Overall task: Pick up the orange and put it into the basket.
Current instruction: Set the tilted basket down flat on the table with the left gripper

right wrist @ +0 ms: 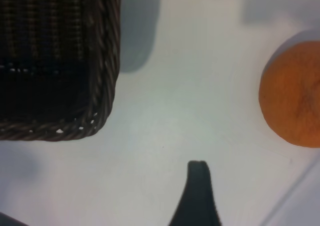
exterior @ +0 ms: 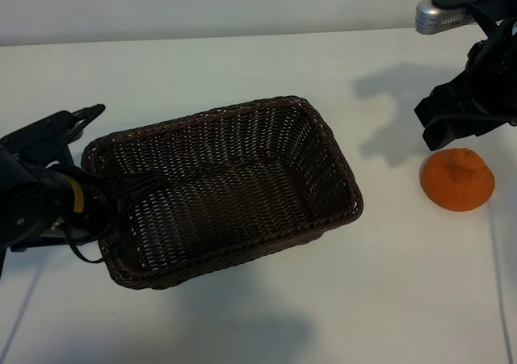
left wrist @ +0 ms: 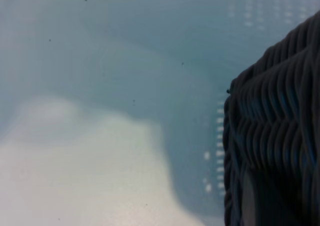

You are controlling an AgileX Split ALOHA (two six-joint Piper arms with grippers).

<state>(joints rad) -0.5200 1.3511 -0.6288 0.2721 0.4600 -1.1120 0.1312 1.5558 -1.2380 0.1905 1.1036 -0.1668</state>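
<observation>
While the orange (exterior: 457, 180) sits on the table (exterior: 242, 315) beside the basket (exterior: 339, 215), the right gripper (exterior: 452, 130) hangs open above it. The left gripper (exterior: 121, 194) pinches the basket's rim.

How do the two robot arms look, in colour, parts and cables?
Both arms are black. The left gripper has a yellow band on its wrist and a thin black cable looping below. The right gripper is blocky, with a silver-grey camera mounted above it.
</observation>
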